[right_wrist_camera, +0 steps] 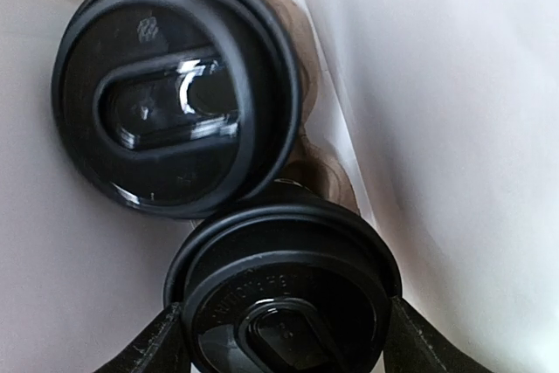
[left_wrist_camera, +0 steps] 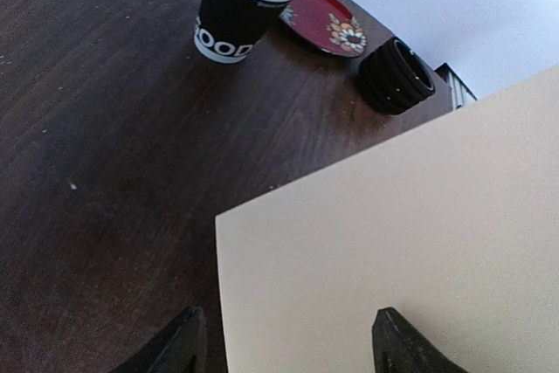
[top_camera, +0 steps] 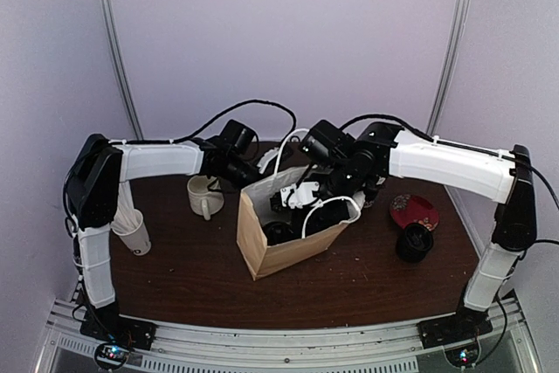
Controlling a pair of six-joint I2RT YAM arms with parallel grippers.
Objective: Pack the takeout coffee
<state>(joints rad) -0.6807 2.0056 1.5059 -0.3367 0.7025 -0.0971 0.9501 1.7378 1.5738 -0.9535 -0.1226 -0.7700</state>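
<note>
Desk (top_camera: 201, 277) of dark wood, going from its left end: a white cup of sticks (top_camera: 131, 231) sits near the edge, then a white mug (top_camera: 204, 196) just left of the paper bag (top_camera: 271, 259).

Left pincer (left_wrist_camera: 290, 328) hangs at the bag's back left side. Its jaws are spread wide, and the bag's tan wall fills the gap in its own camera. As far as the shots show, it's got hold of nothing.

The bag stands upright and open in the middle of the desk. Both takeout cups are inside it, close together. The far cup (right_wrist_camera: 175, 85) has its black lid on and sits against one wall. The near cup (right_wrist_camera: 284, 303) is lidded too.

Right pincer (right_wrist_camera: 288, 342) is down in the bag with its fingers (right_wrist_camera: 153, 351) snug against both sides of the near cup's lid. So it's clamped on that one at a fairly wide spread.

Right of the bag there's a red plate (top_camera: 413, 211) with a flower pattern. Just in front of it is a black ribbed ring (top_camera: 414, 243). The left wrist camera also catches a stack of black cups (left_wrist_camera: 231, 15) with white lettering beside the plate.
</note>
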